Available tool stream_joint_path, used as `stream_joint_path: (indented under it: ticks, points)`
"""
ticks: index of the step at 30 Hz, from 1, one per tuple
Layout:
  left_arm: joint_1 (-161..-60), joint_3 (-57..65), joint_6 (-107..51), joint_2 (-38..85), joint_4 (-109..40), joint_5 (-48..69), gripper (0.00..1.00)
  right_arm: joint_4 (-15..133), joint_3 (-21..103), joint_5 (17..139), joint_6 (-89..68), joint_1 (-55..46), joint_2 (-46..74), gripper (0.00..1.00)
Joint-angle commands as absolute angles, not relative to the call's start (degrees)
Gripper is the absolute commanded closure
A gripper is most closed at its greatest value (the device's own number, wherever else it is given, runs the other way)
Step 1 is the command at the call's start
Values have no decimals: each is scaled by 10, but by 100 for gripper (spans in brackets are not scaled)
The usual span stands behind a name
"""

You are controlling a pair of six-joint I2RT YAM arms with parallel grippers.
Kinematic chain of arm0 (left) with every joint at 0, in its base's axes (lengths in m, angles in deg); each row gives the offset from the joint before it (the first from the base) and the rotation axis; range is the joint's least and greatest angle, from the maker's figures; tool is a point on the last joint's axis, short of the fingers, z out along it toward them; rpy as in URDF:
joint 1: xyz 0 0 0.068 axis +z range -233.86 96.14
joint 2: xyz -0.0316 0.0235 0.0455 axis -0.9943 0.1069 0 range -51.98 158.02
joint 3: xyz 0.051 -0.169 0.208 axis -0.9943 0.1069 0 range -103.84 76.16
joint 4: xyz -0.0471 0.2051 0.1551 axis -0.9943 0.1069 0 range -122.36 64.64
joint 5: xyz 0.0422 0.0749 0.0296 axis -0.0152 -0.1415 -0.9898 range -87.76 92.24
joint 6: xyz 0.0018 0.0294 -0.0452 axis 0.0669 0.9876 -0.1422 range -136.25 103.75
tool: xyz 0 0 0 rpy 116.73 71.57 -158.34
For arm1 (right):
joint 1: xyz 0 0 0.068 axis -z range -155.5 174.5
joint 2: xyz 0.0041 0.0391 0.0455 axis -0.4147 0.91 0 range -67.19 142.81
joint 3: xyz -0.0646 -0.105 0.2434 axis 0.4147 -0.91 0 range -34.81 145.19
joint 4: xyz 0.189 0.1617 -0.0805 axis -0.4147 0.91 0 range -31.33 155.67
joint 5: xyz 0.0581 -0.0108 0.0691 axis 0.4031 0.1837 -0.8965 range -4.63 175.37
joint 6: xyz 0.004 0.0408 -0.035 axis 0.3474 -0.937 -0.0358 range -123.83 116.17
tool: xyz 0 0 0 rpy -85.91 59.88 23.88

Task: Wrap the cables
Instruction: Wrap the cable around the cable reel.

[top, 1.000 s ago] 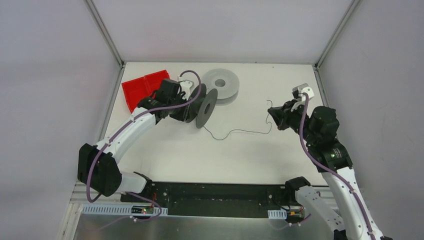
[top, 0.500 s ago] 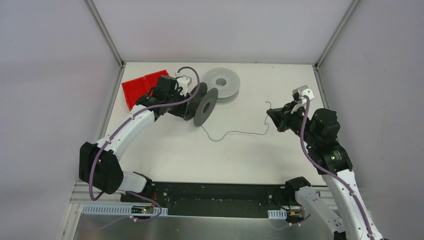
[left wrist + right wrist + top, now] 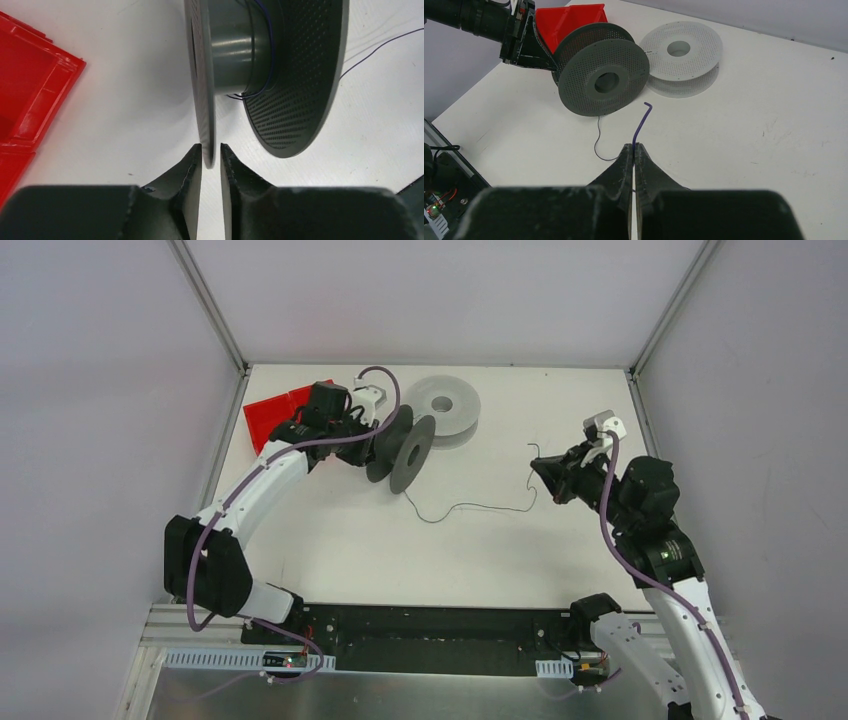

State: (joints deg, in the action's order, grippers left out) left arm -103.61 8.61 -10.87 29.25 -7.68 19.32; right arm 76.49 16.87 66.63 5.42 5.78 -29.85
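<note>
A thin dark cable [image 3: 470, 506] trails over the white table from the dark grey spool [image 3: 405, 452] to my right gripper [image 3: 537, 467]. In the right wrist view that gripper [image 3: 634, 146] is shut on the cable [image 3: 640, 122], whose short hooked end sticks out past the tips. The spool [image 3: 295, 75] stands on edge with a few turns of cable [image 3: 260, 92] round its hub. My left gripper [image 3: 211, 147] is closing on the rim of the spool's near flange, one finger on each side.
A light grey spool [image 3: 445, 410] lies flat just behind the dark one. A red tray [image 3: 270, 415] sits at the table's far left corner, right beside my left wrist. Frame posts stand at the back corners.
My left gripper let go of the flange and is closing on it again, its wrist shifting toward the far left. The right gripper drew slightly left with the cable, and the slack shifted.
</note>
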Motion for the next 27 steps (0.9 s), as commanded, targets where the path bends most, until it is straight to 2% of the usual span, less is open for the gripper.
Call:
stream_joint_path:
  ticks: [1,3,9,15,21,23,27]
  points:
    - [-1030,67,-90,297,-74,209,91,743,181,651,57,60,-294,100]
    - [-1030,74,-91,272,-73,205,100,750,190,652,76,60,-296,100]
    - [-1032,91,-70,193,-34,274,100,774,230,618,158,60,-287,100]
    - [-1091,115,9,139,22,367,100,812,264,449,284,60,-221,100]
    - [-1131,130,18,144,26,362,100,743,268,282,310,46,-138,100]
    - [-1130,127,14,151,26,362,100,765,283,275,345,19,-101,100]
    - [-1130,124,12,160,24,380,100,877,327,346,489,-75,-23,100]
